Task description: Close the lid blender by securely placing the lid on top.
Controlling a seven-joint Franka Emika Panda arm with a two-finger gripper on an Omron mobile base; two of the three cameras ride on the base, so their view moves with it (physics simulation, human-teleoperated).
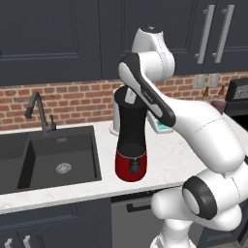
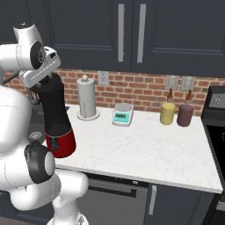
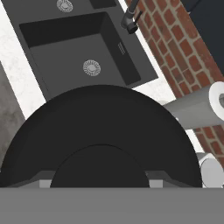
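Tool (image 1: pixel 130 95) atop blender (image 1: pixel 131 145) (lid (image 3: pixel 103 135) gripped)

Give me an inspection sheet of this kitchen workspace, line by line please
Surface: white marbled counter, with a dark sink set into it beside the blender.
Job's things: blender upright near the front edge; black lid at the hand, over the jar.
Clutter: paper-towel roll, teal-topped scale, yellow bottle and dark red bottle along the wall.
Hand: hand at the jar's top, shut on the lid.
Cables: nothing seen.
Surroundings: brick backsplash, dark cabinets, black faucet, stove at the counter's end.
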